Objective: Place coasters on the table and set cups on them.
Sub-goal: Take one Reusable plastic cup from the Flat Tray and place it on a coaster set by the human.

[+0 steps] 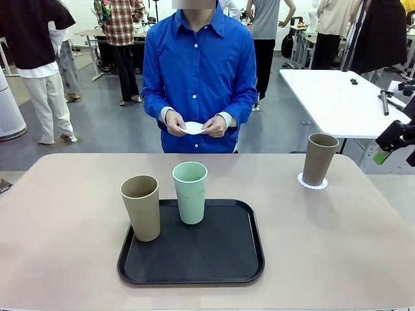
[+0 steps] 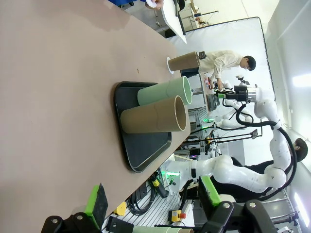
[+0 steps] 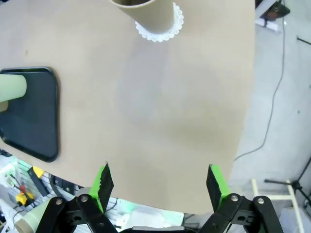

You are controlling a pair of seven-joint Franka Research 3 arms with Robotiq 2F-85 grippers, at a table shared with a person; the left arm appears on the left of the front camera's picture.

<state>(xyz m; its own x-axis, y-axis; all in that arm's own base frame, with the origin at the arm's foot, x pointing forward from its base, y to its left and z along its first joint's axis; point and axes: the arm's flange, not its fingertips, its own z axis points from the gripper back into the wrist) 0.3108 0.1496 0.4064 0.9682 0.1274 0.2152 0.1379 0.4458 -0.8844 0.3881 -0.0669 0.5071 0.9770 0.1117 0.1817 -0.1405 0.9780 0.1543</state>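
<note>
Front view: black tray (image 1: 194,269) sits on the table (image 1: 58,246), at the robot-side edge, mid-width.
- Two cups stand upright on it. The tan cup (image 1: 141,207) is at the tray's left rim and the mint cup (image 1: 190,192) at its far edge, close beside the tan one.
- The second tan cup (image 1: 319,159) stands well off to the tray's right and farther back, upright on a lacy coaster (image 1: 312,183).
- Beyond the tray, at the table's far side, the person's hands (image 1: 215,125) hold a white paper coaster (image 1: 193,127) between them. Whether it is one sheet or several, cannot tell.

Right wrist view adds what the front misses.
- The right gripper (image 3: 159,187) has its fingers spread wide with nothing between them, above bare tabletop to the right of the tray.
- Looking down, the coaster's scalloped edge shows on the near side of the second tan cup's base.
- The tray's corner shows at picture left.

Left wrist view is rolled sideways.
- The left gripper (image 2: 153,199) is also spread and empty, out to the tray's left.
- From here the two tray cups overlap in line. The second tan cup and its coaster lie beyond them.
</note>
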